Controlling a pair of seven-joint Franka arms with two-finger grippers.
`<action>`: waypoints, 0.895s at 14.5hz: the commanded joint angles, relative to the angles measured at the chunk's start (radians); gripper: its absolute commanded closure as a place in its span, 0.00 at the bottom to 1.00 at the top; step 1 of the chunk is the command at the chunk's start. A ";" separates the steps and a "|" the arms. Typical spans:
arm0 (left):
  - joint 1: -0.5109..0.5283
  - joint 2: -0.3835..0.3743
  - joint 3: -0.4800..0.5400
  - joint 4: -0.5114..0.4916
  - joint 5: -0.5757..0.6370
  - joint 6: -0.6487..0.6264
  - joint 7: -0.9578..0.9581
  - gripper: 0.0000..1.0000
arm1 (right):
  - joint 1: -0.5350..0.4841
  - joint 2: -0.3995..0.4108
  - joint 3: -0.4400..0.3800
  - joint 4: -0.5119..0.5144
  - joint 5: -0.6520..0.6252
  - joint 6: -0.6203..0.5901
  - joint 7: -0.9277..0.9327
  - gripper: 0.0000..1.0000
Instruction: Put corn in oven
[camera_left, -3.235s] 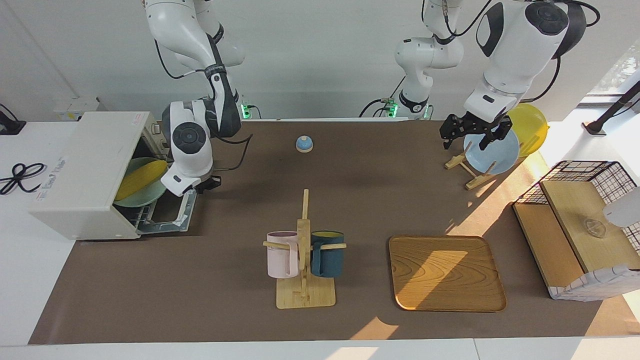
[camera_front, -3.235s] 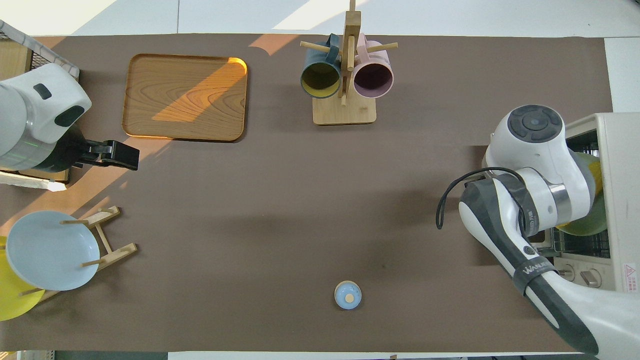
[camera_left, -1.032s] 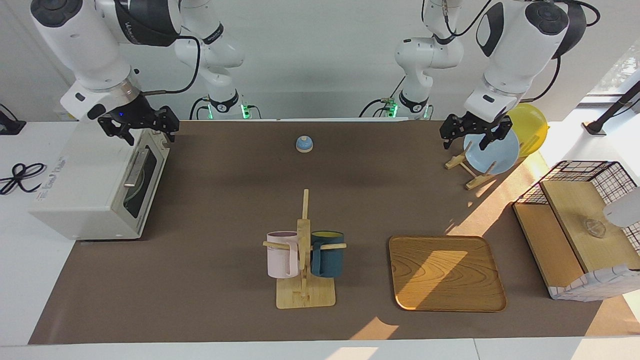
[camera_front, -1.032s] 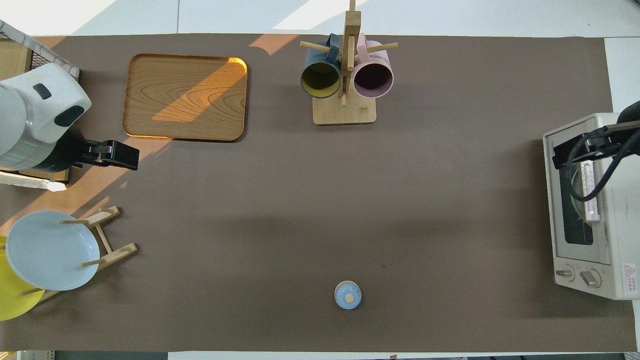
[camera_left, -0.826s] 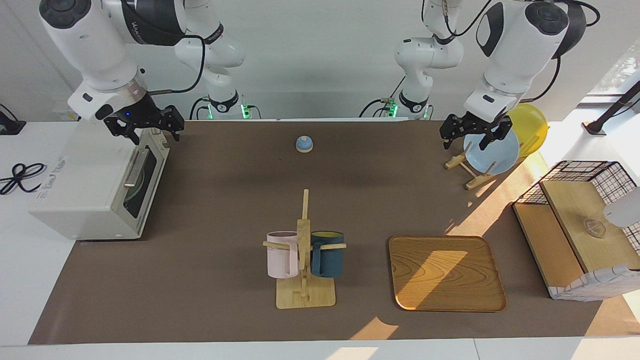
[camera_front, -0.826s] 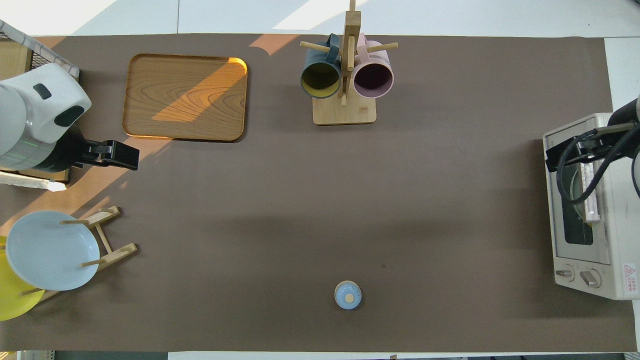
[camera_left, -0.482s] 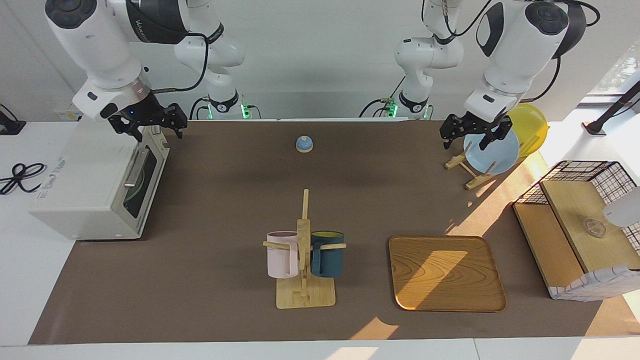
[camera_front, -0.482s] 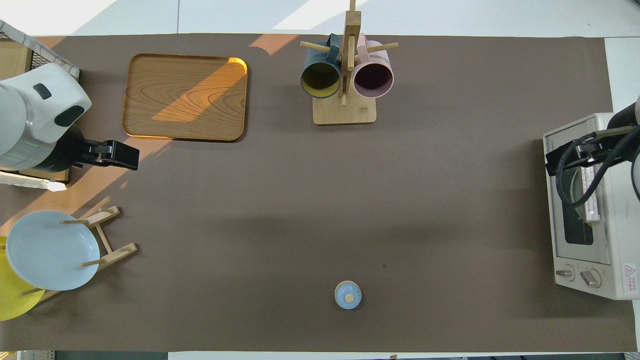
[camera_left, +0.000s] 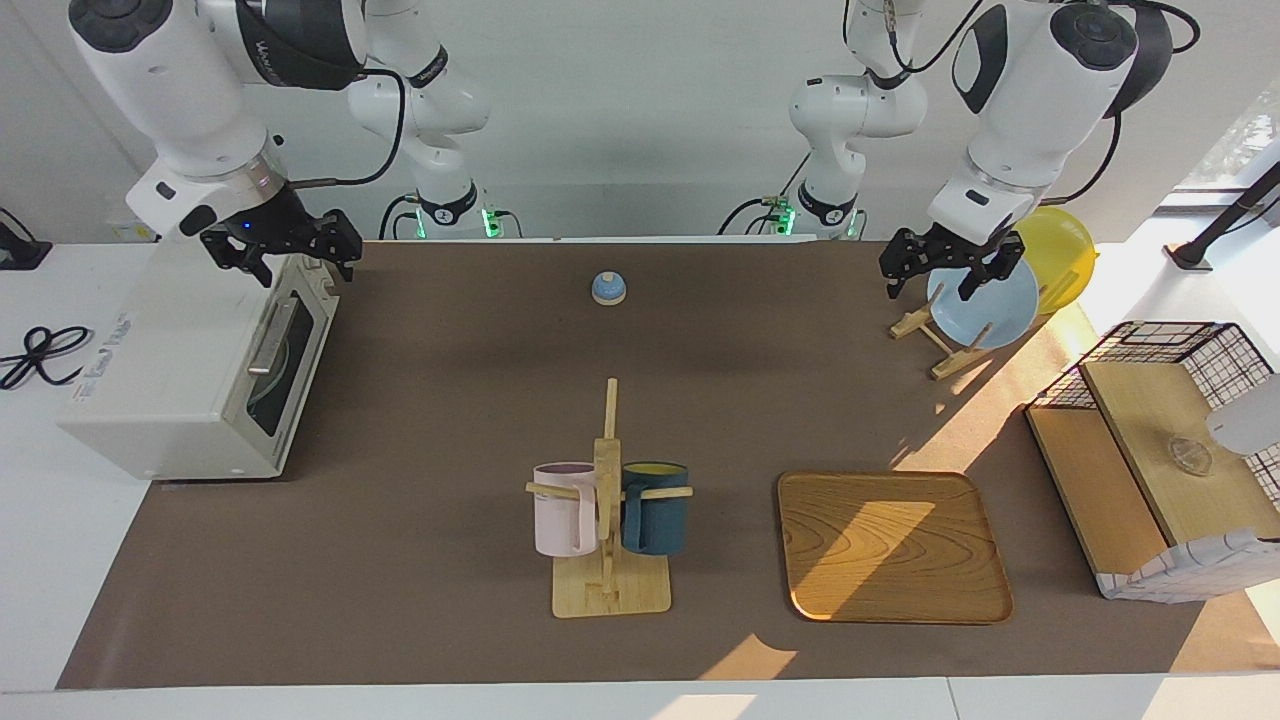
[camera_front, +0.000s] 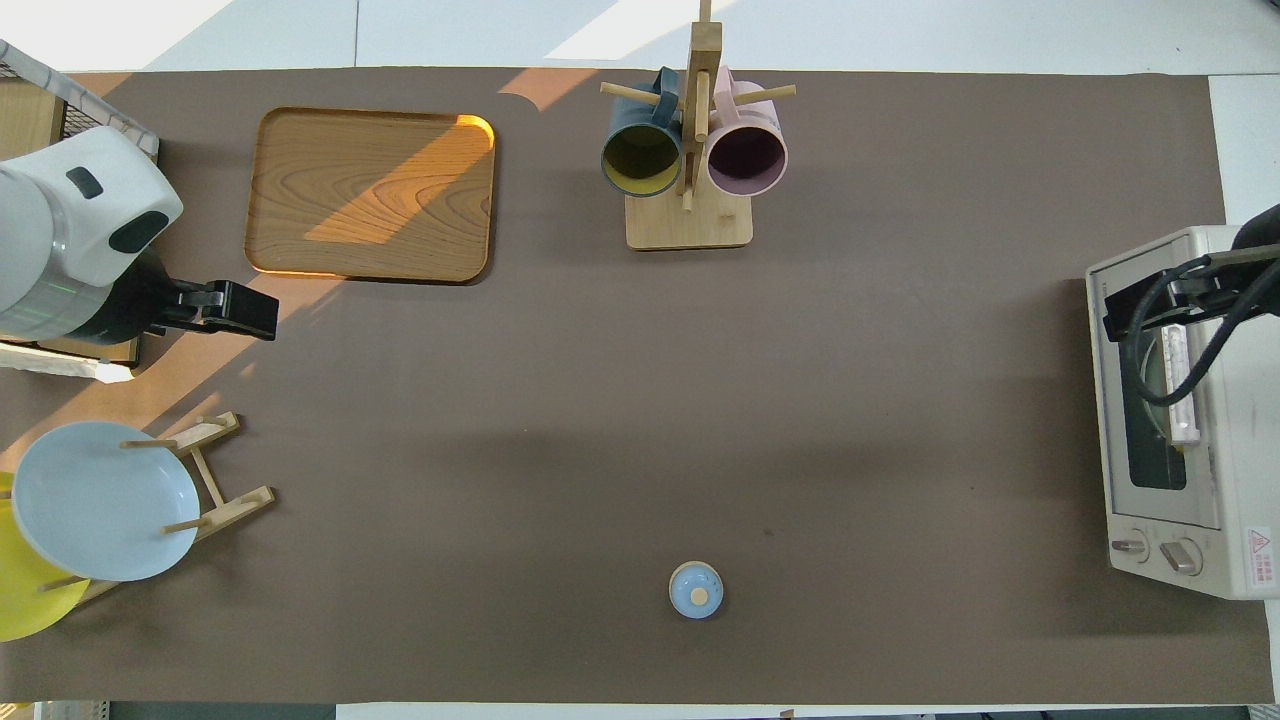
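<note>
The white oven (camera_left: 190, 360) stands at the right arm's end of the table with its glass door shut; it also shows in the overhead view (camera_front: 1180, 420). The corn is hidden inside it; through the glass only the pale rim of a plate shows. My right gripper (camera_left: 288, 258) is open and empty, raised over the top edge of the oven door, and it also shows in the overhead view (camera_front: 1150, 300). My left gripper (camera_left: 935, 275) is open and empty and waits over the table between the plate rack and the tray.
A mug rack (camera_left: 607, 510) with a pink and a dark blue mug stands mid-table. A wooden tray (camera_left: 893, 545) lies beside it. A small blue bell (camera_left: 608, 288) sits near the robots. A blue plate (camera_left: 990, 305), a yellow plate (camera_left: 1065, 250) and a wire-and-wood basket (camera_left: 1160, 470) are at the left arm's end.
Earlier the oven door hung open with the corn on a green plate inside. Now the door is shut and my right gripper has risen above it. The left arm has not moved.
</note>
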 joint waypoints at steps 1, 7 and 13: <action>0.004 -0.019 -0.001 -0.015 0.014 0.007 0.004 0.00 | -0.002 -0.015 -0.002 -0.023 0.026 0.027 0.012 0.00; 0.004 -0.019 -0.001 -0.015 0.014 0.007 0.004 0.00 | -0.025 -0.015 -0.002 -0.029 0.026 0.041 0.009 0.00; 0.004 -0.019 -0.001 -0.015 0.014 0.007 0.004 0.00 | -0.021 -0.015 -0.001 -0.029 0.026 0.041 0.009 0.00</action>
